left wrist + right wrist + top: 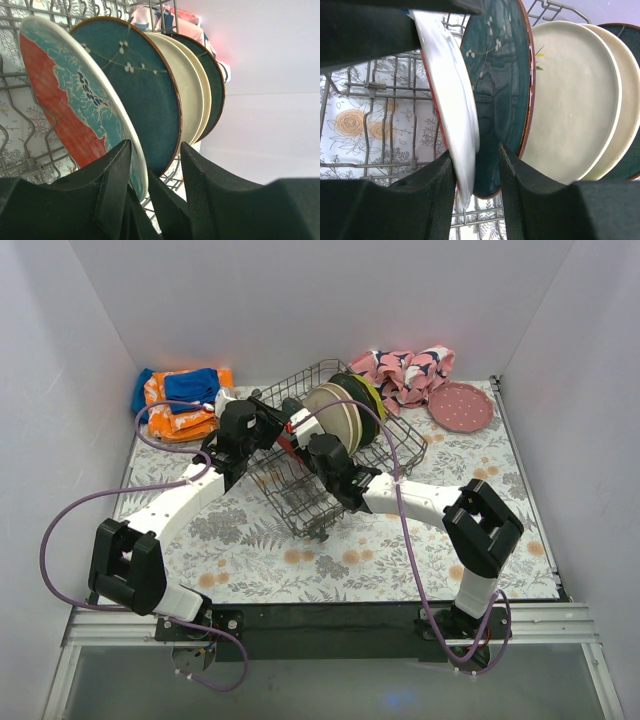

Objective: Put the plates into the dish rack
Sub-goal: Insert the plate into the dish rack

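Observation:
The grey wire dish rack (300,502) sits mid-table with several plates (343,412) standing in it. In the left wrist view they are a red-and-teal plate (60,100), a teal sprig plate (140,95), cream plates (192,100) and a dark green plate (216,85). My left gripper (155,150) is open, its jaws straddling the lower rims of the red-and-teal and teal plates. My right gripper (476,155) is open astride the same plate's white underside (452,100), which rests against one finger (437,185). A dotted pink-red plate (461,407) lies on the table at back right.
Orange and blue cloths (180,400) lie at back left. A pink-and-navy cloth (410,368) lies at the back beside the pink plate. White walls close in three sides. Both arms meet over the rack's left half, whose near tines (310,515) hold nothing.

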Robot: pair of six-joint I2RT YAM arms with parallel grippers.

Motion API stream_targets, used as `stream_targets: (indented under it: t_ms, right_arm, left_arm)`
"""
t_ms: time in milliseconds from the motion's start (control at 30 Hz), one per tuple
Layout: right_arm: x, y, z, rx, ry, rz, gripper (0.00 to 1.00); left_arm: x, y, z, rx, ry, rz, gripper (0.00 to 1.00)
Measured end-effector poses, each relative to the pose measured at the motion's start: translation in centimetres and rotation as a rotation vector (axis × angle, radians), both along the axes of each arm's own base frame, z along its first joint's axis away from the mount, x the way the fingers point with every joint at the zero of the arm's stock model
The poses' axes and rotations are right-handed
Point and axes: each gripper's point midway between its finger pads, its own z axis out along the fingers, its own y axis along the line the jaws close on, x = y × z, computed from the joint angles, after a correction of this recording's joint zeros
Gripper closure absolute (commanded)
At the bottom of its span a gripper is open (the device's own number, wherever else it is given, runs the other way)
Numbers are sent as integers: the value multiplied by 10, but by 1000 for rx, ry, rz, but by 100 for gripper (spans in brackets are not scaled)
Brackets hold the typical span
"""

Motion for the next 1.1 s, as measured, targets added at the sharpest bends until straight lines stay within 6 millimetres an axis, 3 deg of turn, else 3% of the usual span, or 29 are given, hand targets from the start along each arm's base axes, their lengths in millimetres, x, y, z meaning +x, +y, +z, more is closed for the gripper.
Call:
stream_targets:
  t_ms: [400,600,1100]
  right_arm:
    - [5,2,2,26,9,12,68]
    - [8,0,1,28,13,4,72]
    - [10,-2,1,66,31,-11,68]
  left_arm:
    - [14,13,5,8,-6,-20,58]
    - [17,8,-11,18,29,-70,59]
    - [37,-10,-23,28,50,-167,67]
